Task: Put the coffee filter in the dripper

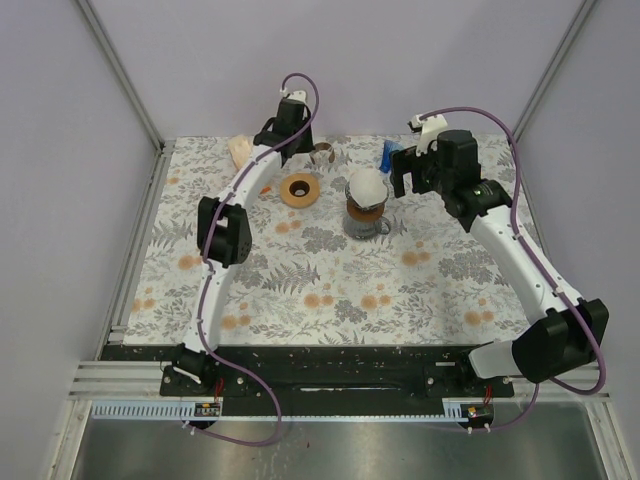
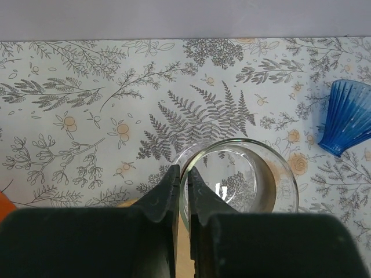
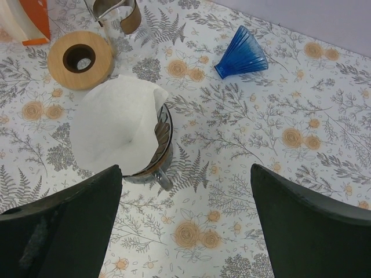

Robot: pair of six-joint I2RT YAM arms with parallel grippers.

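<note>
A white paper coffee filter sits opened in a brown ribbed dripper on a glass server, mid-table in the top view. My right gripper is open and empty. It hovers above and just right of the dripper, seen in the top view. My left gripper is at the far back of the table. Its jaws are closed on the rim of a clear glass cup that is upright.
A wooden ring lies left of the dripper. A blue fluted cone lies at the back, also in the left wrist view. An orange and white pack stands at the back left. The table has a floral cloth.
</note>
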